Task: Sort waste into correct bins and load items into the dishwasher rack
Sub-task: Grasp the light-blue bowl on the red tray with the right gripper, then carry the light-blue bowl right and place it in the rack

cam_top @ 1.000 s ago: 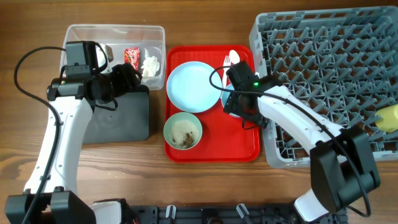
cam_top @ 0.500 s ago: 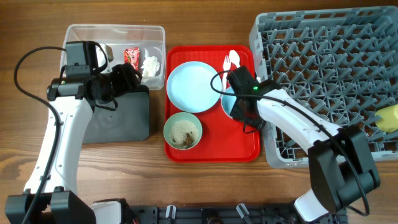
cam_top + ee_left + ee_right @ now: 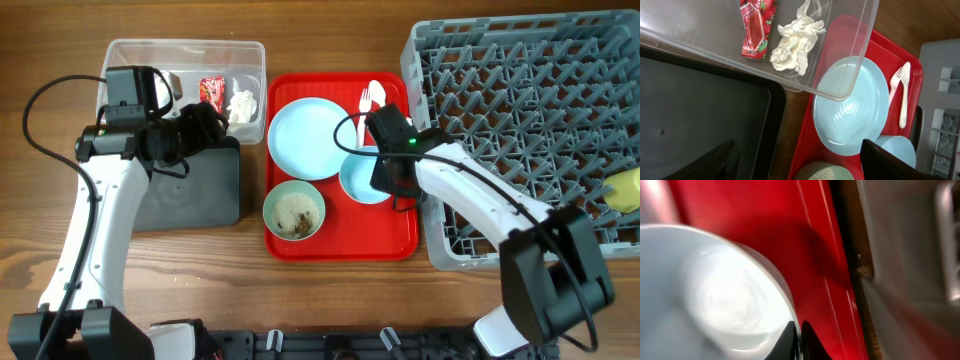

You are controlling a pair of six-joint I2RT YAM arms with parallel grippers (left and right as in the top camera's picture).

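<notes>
Overhead first: right gripper sits on the rack-side edge of the light-blue bowl, over the red tray just beside the dishwasher rack, likely placed for a lift across. Left gripper hangs above the seam between clear tub and black tray.

Left wrist view shows its fingers spread wide and holding nothing; snack wrapper and tissue lie in the tub.

Right wrist view alone reveals the grip: fingertips nearly closed, pinching the bowl's rim.
</notes>
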